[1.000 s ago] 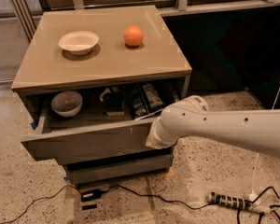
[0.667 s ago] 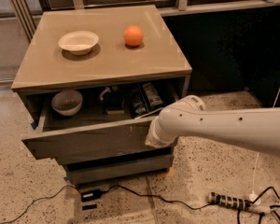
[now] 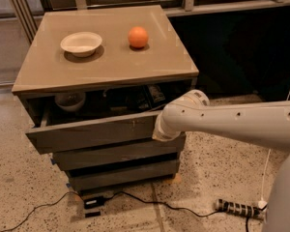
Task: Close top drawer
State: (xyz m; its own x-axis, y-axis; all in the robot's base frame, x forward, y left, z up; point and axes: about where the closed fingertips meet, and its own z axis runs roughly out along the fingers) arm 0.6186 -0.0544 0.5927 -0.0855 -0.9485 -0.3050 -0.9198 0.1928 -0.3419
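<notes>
The top drawer (image 3: 94, 133) is a wide grey drawer with a plain flat front and a small pale scratch. It stands a little way open under the cabinet top. Inside it I see a bowl (image 3: 70, 100) at the left and dark packets (image 3: 150, 96) at the right. My white arm reaches in from the right. My gripper (image 3: 159, 129) is at the right end of the drawer front, against it. Its tip is hidden behind the arm's wrist.
A white bowl (image 3: 81, 43) and an orange (image 3: 138, 36) sit on the cabinet top (image 3: 111, 66). Two slimmer grey drawer fronts (image 3: 118, 153) lie below. A black cable and a power strip (image 3: 239, 209) lie on the speckled floor.
The drawer has slid inward; less of its inside shows than a second ago. My arm has followed it toward the cabinet.
</notes>
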